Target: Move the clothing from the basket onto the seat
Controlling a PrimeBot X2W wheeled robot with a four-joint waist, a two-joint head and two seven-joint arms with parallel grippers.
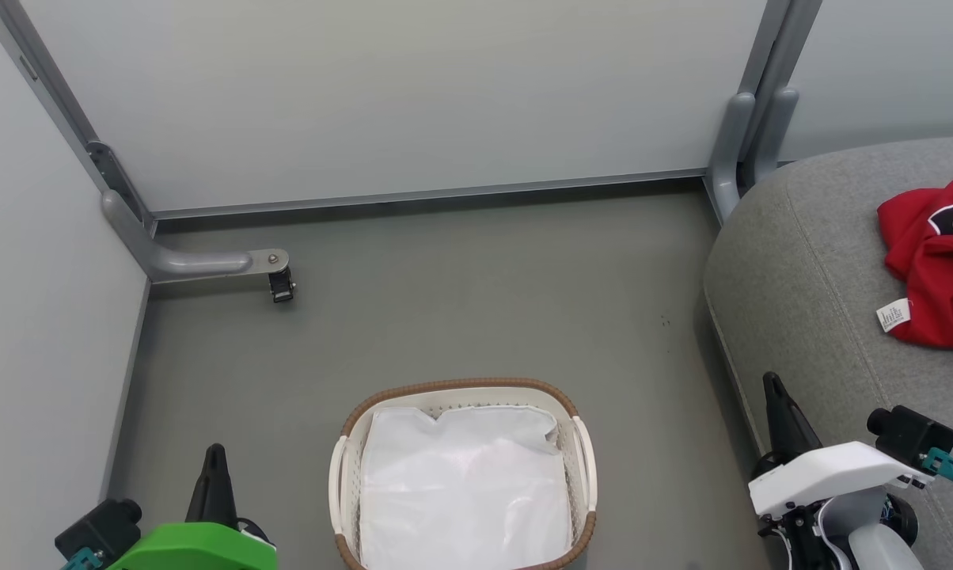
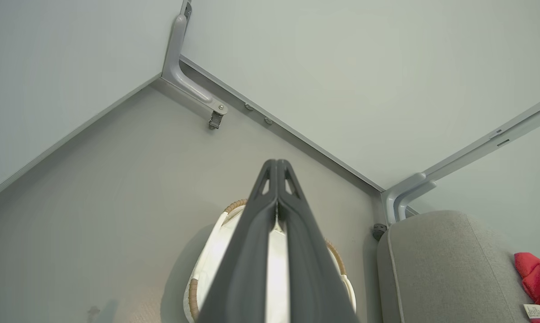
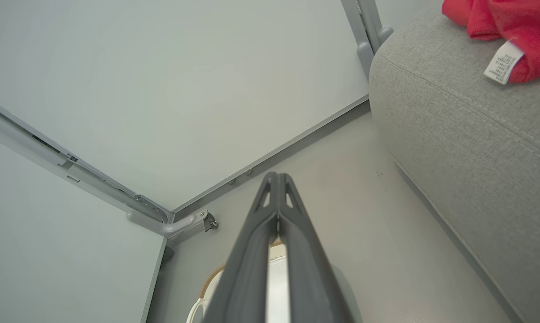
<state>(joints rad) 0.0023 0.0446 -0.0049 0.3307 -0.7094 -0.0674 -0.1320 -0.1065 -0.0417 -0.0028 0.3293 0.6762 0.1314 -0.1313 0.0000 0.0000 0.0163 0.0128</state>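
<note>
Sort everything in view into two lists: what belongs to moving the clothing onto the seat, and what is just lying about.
Belongs to the job: red clothing, lying on the grey seat; white basket, no red garment in it; left gripper and right gripper, both shut.
Just there: white liner sheet in the basket; grey bracket by the wall; wall panels.

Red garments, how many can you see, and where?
1: a crumpled red fabric garment with a white tag lies on the rounded grey woven seat cushion. The brown-rimmed white plastic basket shows a white liner sheet; more may hide beneath.
</note>
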